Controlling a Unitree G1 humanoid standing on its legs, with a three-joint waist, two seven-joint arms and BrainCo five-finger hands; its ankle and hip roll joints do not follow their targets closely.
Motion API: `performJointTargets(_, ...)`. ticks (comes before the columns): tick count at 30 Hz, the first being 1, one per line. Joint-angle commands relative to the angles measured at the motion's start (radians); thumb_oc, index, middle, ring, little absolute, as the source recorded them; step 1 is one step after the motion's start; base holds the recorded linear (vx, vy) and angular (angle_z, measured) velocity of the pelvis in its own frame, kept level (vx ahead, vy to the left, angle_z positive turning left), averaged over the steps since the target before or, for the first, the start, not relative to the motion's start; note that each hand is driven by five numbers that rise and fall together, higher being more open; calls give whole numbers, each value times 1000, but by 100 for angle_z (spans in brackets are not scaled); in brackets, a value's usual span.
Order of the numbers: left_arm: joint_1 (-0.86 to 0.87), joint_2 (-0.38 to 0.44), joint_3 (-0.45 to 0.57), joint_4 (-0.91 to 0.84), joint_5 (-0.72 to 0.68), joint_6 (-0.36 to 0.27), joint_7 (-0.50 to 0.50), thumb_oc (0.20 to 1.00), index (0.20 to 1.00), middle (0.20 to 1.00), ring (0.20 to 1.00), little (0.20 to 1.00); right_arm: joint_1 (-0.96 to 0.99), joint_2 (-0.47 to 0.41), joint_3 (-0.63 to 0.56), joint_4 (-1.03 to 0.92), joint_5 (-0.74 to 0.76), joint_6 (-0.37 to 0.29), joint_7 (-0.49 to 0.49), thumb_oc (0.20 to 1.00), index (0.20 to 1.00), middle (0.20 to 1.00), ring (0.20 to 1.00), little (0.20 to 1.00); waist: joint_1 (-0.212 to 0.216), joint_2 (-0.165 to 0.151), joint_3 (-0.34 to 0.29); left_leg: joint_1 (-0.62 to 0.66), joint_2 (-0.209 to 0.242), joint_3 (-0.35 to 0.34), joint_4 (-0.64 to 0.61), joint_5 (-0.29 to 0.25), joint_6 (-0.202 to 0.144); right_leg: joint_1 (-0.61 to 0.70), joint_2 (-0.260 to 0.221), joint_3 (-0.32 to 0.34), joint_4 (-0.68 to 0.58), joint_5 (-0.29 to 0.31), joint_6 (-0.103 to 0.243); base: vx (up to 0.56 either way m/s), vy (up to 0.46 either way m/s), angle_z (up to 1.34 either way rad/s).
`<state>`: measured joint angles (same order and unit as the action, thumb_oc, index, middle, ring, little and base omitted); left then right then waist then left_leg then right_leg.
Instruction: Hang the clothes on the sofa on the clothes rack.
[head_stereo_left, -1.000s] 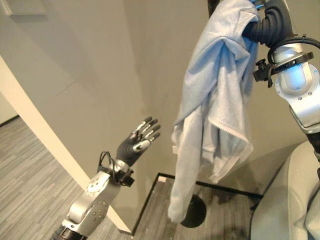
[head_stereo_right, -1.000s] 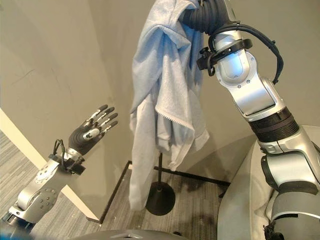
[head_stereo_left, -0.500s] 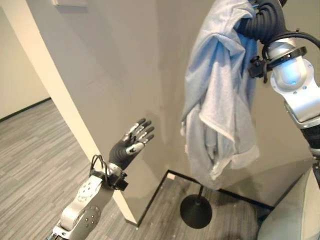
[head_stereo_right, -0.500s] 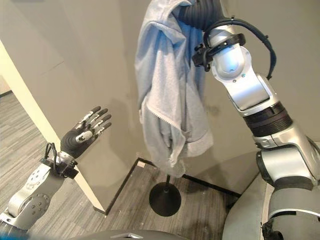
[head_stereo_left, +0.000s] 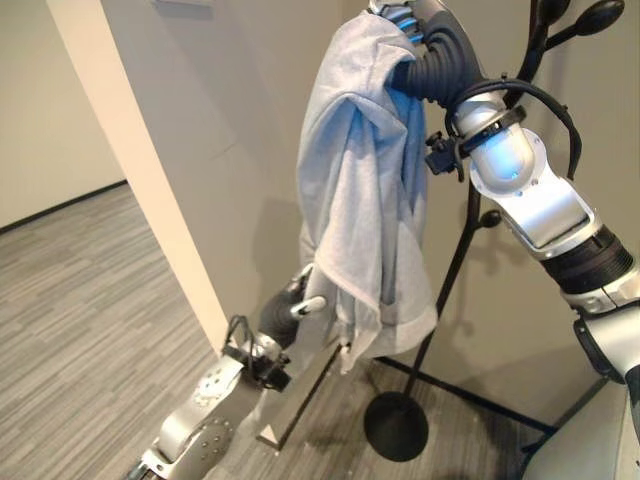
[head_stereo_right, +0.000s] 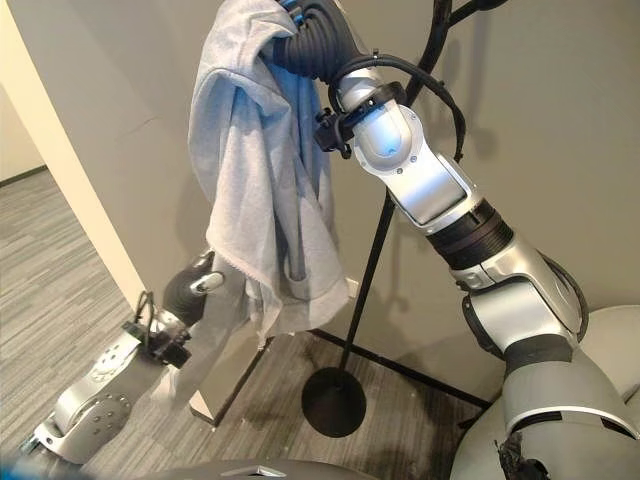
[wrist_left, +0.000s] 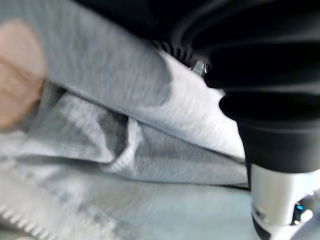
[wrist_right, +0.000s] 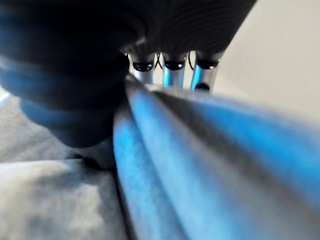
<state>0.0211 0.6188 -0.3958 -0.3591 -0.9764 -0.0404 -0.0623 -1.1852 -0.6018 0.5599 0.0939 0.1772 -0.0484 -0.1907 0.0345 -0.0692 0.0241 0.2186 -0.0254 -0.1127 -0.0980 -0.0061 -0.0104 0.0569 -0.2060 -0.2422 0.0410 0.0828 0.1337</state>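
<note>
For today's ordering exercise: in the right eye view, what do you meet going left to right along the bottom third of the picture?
Silver-grey left robot arm → hanging end of the pale grey fabric garment → round black base of the clothes rack.

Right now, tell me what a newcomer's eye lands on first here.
First the pale grey garment, held high by the right hand and draping down the middle. Beside it stands the black clothes rack, its round base on the floor. Lower down, the left hand reaches into the garment's hanging folds.
</note>
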Motion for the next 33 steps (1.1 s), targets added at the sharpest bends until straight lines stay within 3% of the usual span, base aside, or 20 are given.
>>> performJointTargets(1,-38,4,-9,-16,18,-21,11,1000,1000,1000,1000,1000,-179,22,-10,58,67,-25,-46,200,200,200,200,200,6,-31,-49,3,-42,89,11,-115,68,-90,-85,25,122,-21,46,0,0,0)
performJointTargets(2,-46,-10,-20,-8,17,-18,14,1000,1000,1000,1000,1000,-183,28,-11,54,74,-28,-49,200,200,200,200,200,3,-32,-50,4,-42,91,11,-116,68,-91,-84,27,123,-21,45,0,0,0)
performJointTargets(3,-60,-22,-34,3,18,-16,19,564,564,564,564,564,-188,34,-8,52,76,-30,-51,200,200,200,200,200,0,-32,-50,4,-41,92,11,-116,68,-92,-83,29,123,-21,45,0,0,0)
performJointTargets(4,-61,-23,-35,5,18,-16,19,344,344,344,344,344,-189,34,-8,52,76,-30,-51,200,200,200,200,200,1,-31,-50,4,-41,92,11,-116,68,-92,-83,29,123,-21,45,0,0,0)
performJointTargets(5,-75,-34,-49,16,15,-15,22,200,200,200,200,200,-196,36,-4,53,78,-31,-53,200,200,200,200,200,-3,-31,-50,4,-41,94,11,-116,68,-93,-82,31,124,-21,45,-5,-5,-5)
performJointTargets(9,-115,-85,-90,32,10,-19,33,200,200,200,200,200,-214,45,3,52,70,-32,-64,200,200,200,200,200,-11,-35,-50,7,-41,100,11,-117,69,-96,-79,38,125,-21,45,-2,-6,-8)
performJointTargets(16,-95,-102,-47,33,1,-37,58,200,200,200,200,200,-222,5,-9,92,39,-23,-88,200,200,200,200,200,-11,-34,-48,9,-43,104,11,-120,70,-95,-79,41,123,-19,45,-2,-3,-4)
performJointTargets(18,-67,-93,28,12,35,-58,82,200,200,200,200,200,-216,-49,-27,107,22,-22,-99,200,200,200,200,200,-6,-33,-48,8,-44,103,11,-120,71,-93,-80,40,121,-17,45,0,0,0)
performJointTargets(20,-65,-93,29,10,36,-57,83,200,200,200,200,200,-216,-49,-27,107,22,-22,-98,200,200,200,200,200,-7,-33,-48,8,-44,103,11,-120,71,-93,-80,40,121,-17,46,0,0,0)
performJointTargets(22,-40,-99,135,-7,117,-79,119,200,200,200,200,200,-186,-140,-68,110,10,-23,-106,200,200,200,200,200,0,-33,-46,8,-45,100,11,-122,71,-94,-82,37,124,-17,46,0,0,0)
performJointTargets(28,-89,-106,300,-11,247,-127,204,200,200,200,200,200,-122,-266,-123,73,3,-19,-89,200,200,200,200,200,0,-32,-50,7,-44,102,11,-126,68,-97,-81,30,122,-25,44,0,0,0)
performJointTargets(33,-150,-88,337,17,296,-139,228,200,200,200,200,200,-104,-341,-130,77,29,-17,-70,200,200,200,200,200,-8,-27,-50,4,-40,106,11,-126,63,-97,-71,32,116,-31,41,0,0,0)
